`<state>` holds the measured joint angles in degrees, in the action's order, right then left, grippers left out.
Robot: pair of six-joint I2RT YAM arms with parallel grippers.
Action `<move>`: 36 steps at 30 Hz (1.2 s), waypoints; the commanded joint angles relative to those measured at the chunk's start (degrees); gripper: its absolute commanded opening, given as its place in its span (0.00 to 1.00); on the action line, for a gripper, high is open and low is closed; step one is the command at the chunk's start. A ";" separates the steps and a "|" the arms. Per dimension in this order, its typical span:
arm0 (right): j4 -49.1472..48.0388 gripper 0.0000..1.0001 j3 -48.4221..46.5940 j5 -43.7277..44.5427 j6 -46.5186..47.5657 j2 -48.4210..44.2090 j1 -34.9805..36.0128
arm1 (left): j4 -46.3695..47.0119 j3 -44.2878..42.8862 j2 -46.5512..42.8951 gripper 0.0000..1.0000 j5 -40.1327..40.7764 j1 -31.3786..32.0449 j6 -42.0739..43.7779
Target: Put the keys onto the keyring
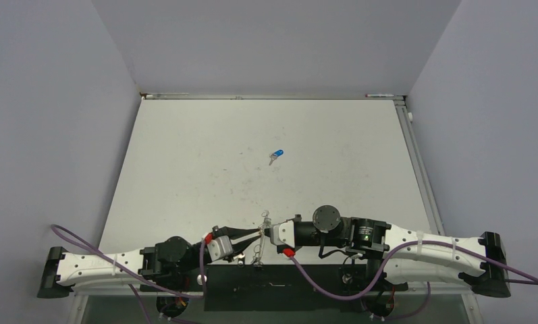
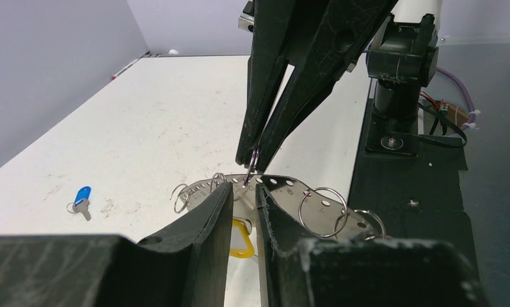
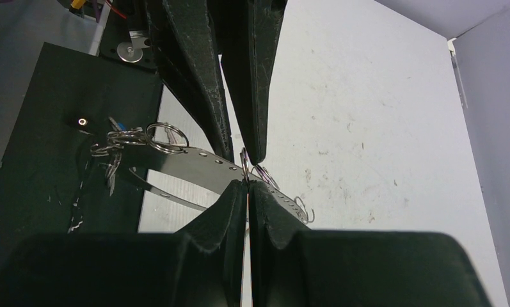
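The keyring (image 2: 303, 192) is a curved flat metal band with holes, carrying small split rings (image 2: 322, 211); it hangs at the near table edge (image 1: 259, 248) and crosses the right wrist view (image 3: 194, 160). My right gripper (image 3: 247, 183) is shut on one small split ring (image 3: 243, 160) on that band. Facing it tip to tip, my left gripper (image 2: 244, 187) stands nearly closed, with a yellow-tagged key (image 2: 240, 238) showing through the narrow gap between its fingers. A blue-tagged key (image 1: 276, 155) lies alone mid-table (image 2: 82, 199). Several more keys (image 3: 114, 144) hang bunched at the band's far end.
A black base plate (image 1: 273, 283) lies under the grippers at the near edge, also visible beside the band (image 3: 47, 128). Grey walls close the table on the left, back and right. The right arm's base (image 2: 399, 77) stands well to the right of the grippers.
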<state>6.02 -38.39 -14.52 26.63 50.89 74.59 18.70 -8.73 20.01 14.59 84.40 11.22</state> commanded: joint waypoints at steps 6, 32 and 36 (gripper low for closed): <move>-7.87 0.05 0.08 -2.00 -0.66 0.17 -0.32 | 4.52 -0.33 1.97 0.18 -0.31 0.41 0.64; -8.04 0.05 0.81 -5.47 -1.73 -0.61 -0.65 | 4.44 -1.14 3.67 0.00 0.18 0.41 0.38; -8.64 0.05 1.01 -5.08 -2.26 -0.71 -0.76 | 2.35 -2.19 3.94 0.00 0.93 0.41 -0.48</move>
<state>3.88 -37.34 -16.69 25.65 51.99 73.82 20.73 -8.71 23.38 14.94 84.40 11.81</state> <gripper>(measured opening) 0.056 0.006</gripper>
